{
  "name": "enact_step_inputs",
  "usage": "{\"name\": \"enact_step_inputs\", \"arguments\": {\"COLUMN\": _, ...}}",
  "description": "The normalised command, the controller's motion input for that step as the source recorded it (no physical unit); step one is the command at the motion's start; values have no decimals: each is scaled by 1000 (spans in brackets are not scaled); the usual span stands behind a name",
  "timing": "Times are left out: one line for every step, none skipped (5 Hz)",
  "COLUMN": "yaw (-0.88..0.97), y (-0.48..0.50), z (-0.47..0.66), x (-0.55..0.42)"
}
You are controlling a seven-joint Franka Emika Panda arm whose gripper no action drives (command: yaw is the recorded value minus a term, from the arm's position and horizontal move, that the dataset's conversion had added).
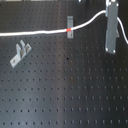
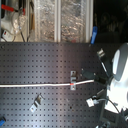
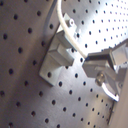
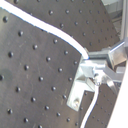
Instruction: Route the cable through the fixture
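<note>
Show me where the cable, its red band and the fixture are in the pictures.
cable (image 1: 30, 34): first exterior view, on the white run left of the clip.
red band (image 1: 69, 32): first exterior view, on the band's middle, at the clip.
fixture (image 1: 70, 21): first exterior view, on the clip's upper part.

Second wrist view. Thin white cable (image 4: 45, 31): crosses the black perforated metal board (image 4: 35, 75) in a long diagonal, passes by the metal parts, then curves away as a second white stretch. Light-grey metal bracket (image 4: 79, 92): flat foot on the board, one hole visible in it (which bracket cannot be told). Silver gripper hardware (image 4: 107, 65): beside the bracket, close against the cable.
</note>
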Motion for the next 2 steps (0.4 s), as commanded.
{"name": "enact_step_inputs", "arguments": {"yaw": -111, "y": -645, "z": -139, "x": 49}}
{"name": "enact_step_inputs", "arguments": {"yaw": 0, "y": 6, "z": 0, "x": -25}}
